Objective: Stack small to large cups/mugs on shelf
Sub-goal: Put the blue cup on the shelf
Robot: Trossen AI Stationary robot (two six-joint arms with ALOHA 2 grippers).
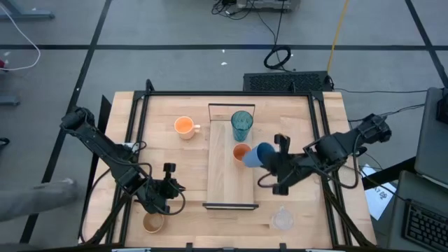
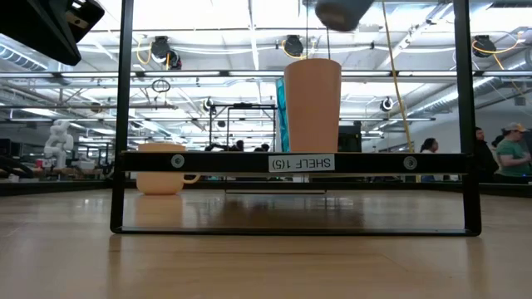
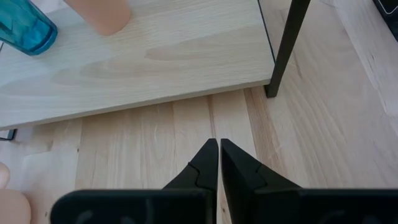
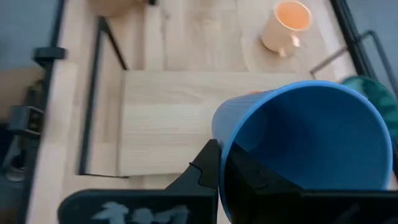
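Note:
The light-wood shelf (image 1: 227, 178) lies in the middle of the table. The teal tumbler (image 1: 241, 124) and the small orange cup (image 1: 240, 152) stand on it. My right gripper (image 1: 271, 164) is shut on the blue cup (image 1: 262, 155) at the shelf's right edge, beside the small orange cup. My left gripper (image 1: 182, 189) is shut and empty, left of the shelf's near end. The orange handled mug (image 1: 184, 127) stands on the table left of the shelf. The tan wooden mug (image 1: 152, 222) and the clear cup (image 1: 282, 218) stand near the front edge. My right gripper holds the blue cup by its rim (image 4: 222, 140), one finger inside the cup and one outside. The fingers come slanting down from the table's right side. The cup is lifted and tilted, its mouth toward the wrist and its base toward the small orange cup.
The shelf's black frame ends (image 1: 231, 206) rise at its near and far ends. A black rail frame (image 1: 318, 126) runs round the tabletop. The shelf board between the small orange cup and its near end is bare (image 3: 155, 68).

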